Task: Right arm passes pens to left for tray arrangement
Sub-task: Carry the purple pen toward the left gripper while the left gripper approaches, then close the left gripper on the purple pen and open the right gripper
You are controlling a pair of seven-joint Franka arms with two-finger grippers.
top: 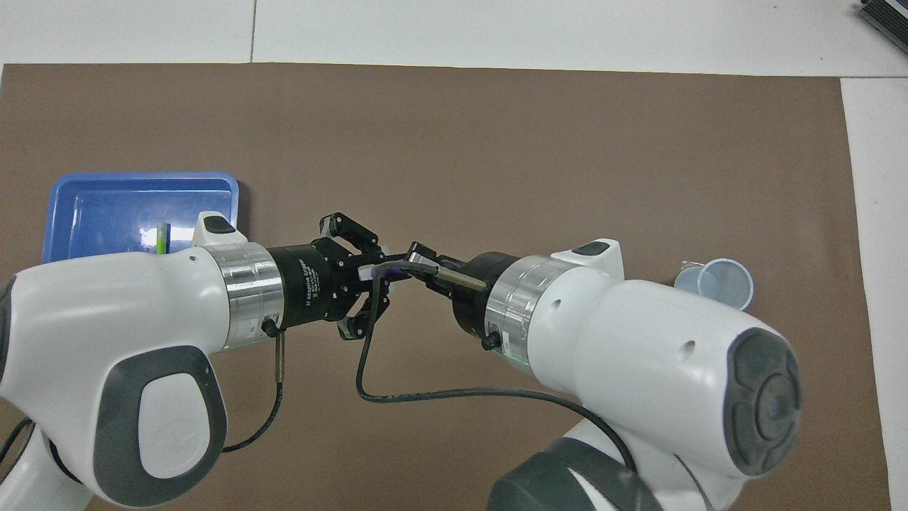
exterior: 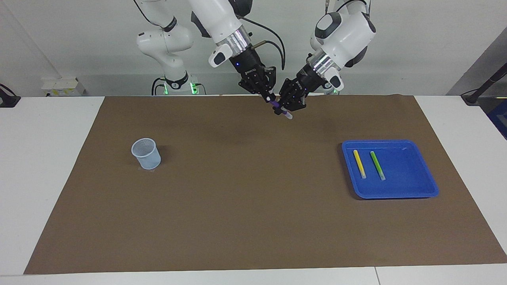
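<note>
Right gripper (exterior: 270, 99) and left gripper (exterior: 283, 111) both clamped on purple pen (exterior: 277, 107), raised above brown mat (exterior: 237, 190)

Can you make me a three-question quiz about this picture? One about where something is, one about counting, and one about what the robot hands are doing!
1. Where is the green pen?
A. In the blue tray
B. In the cup
C. On the brown mat

2. How many pens lie in the tray?
A. One
B. Two
C. Three

3. What holds the purple pen?
A. Nothing, it lies on the mat
B. Only the right gripper
C. Both grippers, the left gripper too

Answers:
1. A, it lies beside the yellow pen on the tray's floor.
2. B, just yellow and green.
3. C, both are shut on it, up in the air over the mat.
</note>
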